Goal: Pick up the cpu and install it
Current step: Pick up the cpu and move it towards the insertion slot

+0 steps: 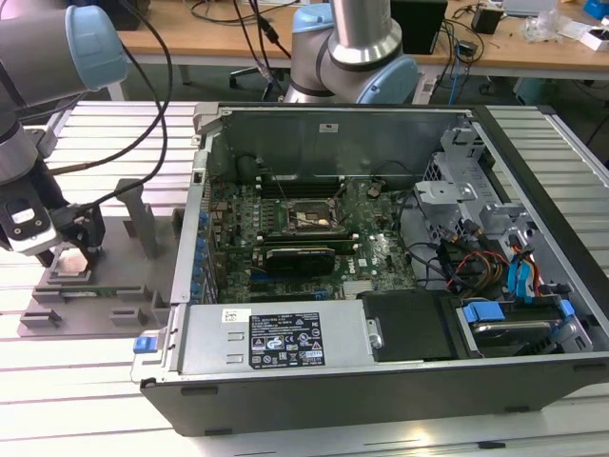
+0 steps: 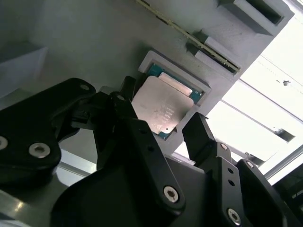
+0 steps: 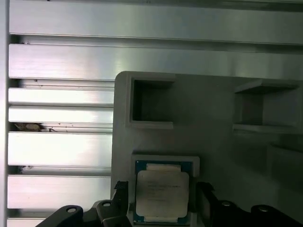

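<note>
The cpu (image 1: 72,266) is a flat silver-topped square chip lying in a recess of the grey fixture tray (image 1: 109,290), at the exterior view's left. Both wrist views show the cpu (image 2: 163,105) (image 3: 162,193) seated in its pocket with a green edge around the metal plate. My gripper (image 1: 68,253) hangs just over it, open. One black fingertip (image 2: 127,92) stands on one side of the chip and the other fingertip (image 2: 199,130) on the opposite side, each with a small gap to the chip's edge. The motherboard socket (image 1: 304,217) lies inside the open computer case (image 1: 381,371).
The tray has raised posts (image 1: 143,214) and empty pockets (image 3: 150,101) beside the chip. It rests on a slatted aluminium table (image 3: 57,146). Cables, a drive cage (image 1: 457,205) and a power supply (image 1: 276,338) crowd the case. Another arm (image 1: 357,48) stands behind the case.
</note>
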`<action>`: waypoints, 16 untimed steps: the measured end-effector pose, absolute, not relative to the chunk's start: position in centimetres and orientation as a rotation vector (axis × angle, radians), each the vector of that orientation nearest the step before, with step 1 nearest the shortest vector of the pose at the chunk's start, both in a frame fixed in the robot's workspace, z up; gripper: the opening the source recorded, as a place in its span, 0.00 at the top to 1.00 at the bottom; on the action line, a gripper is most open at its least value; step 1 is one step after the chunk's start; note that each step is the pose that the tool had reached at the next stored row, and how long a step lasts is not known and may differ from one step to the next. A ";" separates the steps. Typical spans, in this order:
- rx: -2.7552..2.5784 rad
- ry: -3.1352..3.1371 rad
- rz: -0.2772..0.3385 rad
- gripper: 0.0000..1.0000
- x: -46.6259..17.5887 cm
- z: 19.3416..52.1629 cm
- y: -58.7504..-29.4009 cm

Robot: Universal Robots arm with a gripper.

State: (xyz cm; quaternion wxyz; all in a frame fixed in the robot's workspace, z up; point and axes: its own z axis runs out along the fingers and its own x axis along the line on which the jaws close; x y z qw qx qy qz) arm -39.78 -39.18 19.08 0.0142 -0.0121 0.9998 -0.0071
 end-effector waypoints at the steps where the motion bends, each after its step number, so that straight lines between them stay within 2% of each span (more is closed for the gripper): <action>1: -0.037 3.113 -0.022 0.33 -39.8 18.9 -39.2; 7: -0.037 3.113 -0.022 0.33 -39.8 18.8 -39.2; 9: -0.037 3.113 -0.023 0.45 -39.8 18.8 -39.2; 16: -0.037 3.113 -0.022 0.45 -39.8 18.8 -39.2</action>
